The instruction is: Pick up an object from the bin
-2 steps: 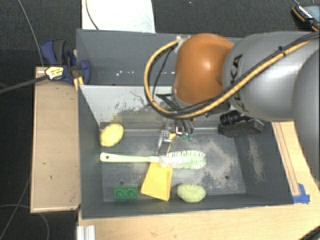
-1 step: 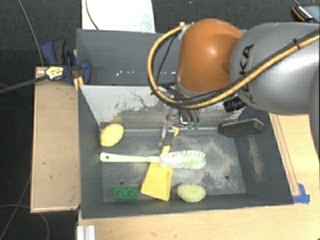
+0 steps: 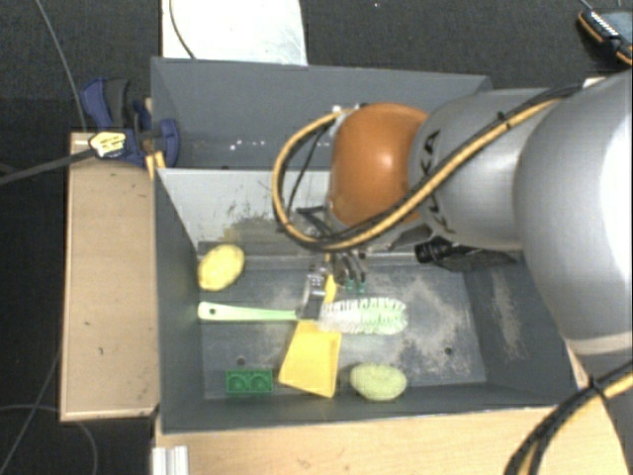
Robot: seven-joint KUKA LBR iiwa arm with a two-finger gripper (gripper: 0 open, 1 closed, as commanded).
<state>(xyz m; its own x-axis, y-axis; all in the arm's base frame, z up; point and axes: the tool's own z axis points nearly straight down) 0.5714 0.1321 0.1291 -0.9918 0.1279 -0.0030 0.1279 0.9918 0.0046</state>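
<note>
Where the gripper (image 3: 331,283) hangs over the middle of the grey metal bin (image 3: 455,356), grasp state indiscernible, a slim green-handled, white-bristled brush (image 3: 282,314) lies apparently just beneath; a yellow spatula (image 3: 312,360) sits nearer.

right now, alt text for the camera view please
The robot arm's claw hangs over the pale green brush with white bristles mid-bin. Around it in the grey metal bin lie a yellow lemon-shaped lump, a yellow spatula, a green toy brick and a pale green oval lump.
</note>
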